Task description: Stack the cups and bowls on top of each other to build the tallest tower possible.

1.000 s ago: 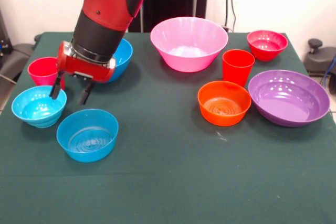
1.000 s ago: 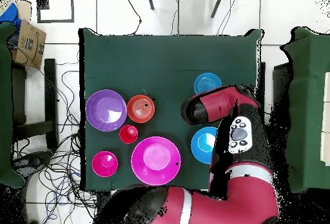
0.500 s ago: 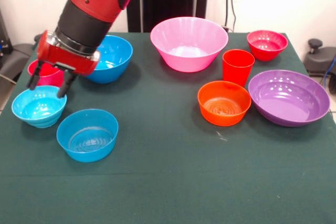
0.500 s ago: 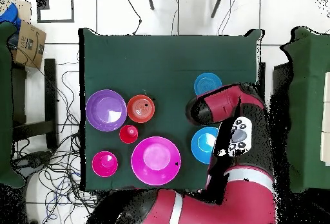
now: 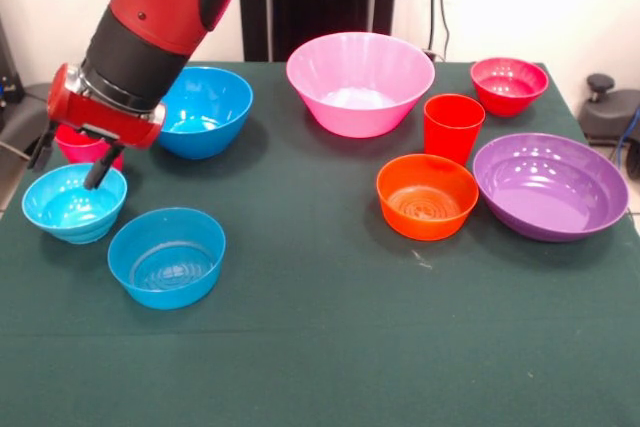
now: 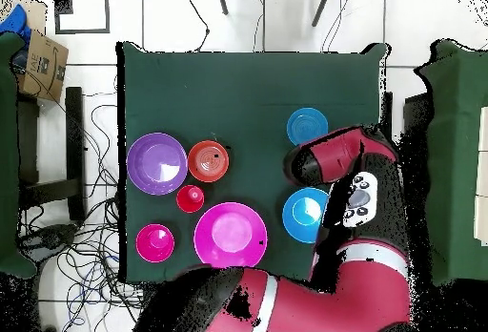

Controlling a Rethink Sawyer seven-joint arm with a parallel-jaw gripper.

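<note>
Front view: gripper (image 5: 66, 173) with fingers spread and holding nothing, hanging at the far rim of the small light-blue bowl (image 5: 74, 203), just in front of the pinkish-red cup (image 5: 76, 144). Hard to tell which of the two is meant. Small blue bowl (image 5: 166, 256) just beside, deep blue bowl (image 5: 205, 110) behind. Well apart on the other side: large pink bowl (image 5: 360, 82), orange-red cup (image 5: 452, 127), small orange bowl (image 5: 427, 195), purple bowl (image 5: 550, 185), small red bowl (image 5: 509, 84). Nothing stacked yet.

For a good grasp, probably best to put one finger inside the wall and one outside, go straight down, and close only when low enough. Keep clear of the neighbour, since light plastic slides easily.

Overhead view: arm (image 6: 334, 161) covering the gripper, the cup and the light-blue bowl. Lift high before crossing the other bowls.
</note>
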